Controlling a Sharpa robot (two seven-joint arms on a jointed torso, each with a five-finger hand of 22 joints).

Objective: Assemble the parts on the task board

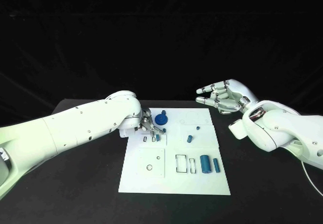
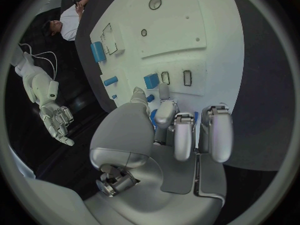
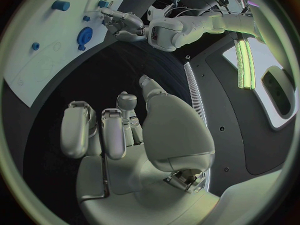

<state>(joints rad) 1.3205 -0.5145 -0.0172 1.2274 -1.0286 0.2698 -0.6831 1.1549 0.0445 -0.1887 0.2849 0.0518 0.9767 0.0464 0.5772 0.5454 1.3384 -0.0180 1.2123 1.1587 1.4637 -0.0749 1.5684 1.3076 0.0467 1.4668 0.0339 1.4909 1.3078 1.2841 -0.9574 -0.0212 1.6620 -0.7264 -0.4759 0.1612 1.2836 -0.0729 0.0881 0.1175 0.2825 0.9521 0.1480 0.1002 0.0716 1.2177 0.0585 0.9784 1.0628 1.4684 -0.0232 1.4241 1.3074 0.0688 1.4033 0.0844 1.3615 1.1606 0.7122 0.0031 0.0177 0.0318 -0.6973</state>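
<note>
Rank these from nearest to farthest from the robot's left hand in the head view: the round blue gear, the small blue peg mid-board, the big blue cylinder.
1. Round blue gear, just beside the left hand.
2. Small blue peg, mid-board.
3. Big blue cylinder, near the board's front right.

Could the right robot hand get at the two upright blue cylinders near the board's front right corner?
Probably yes: the right robot hand hovers open beyond the task board, and nothing stands between it and the blue cylinders.
</note>
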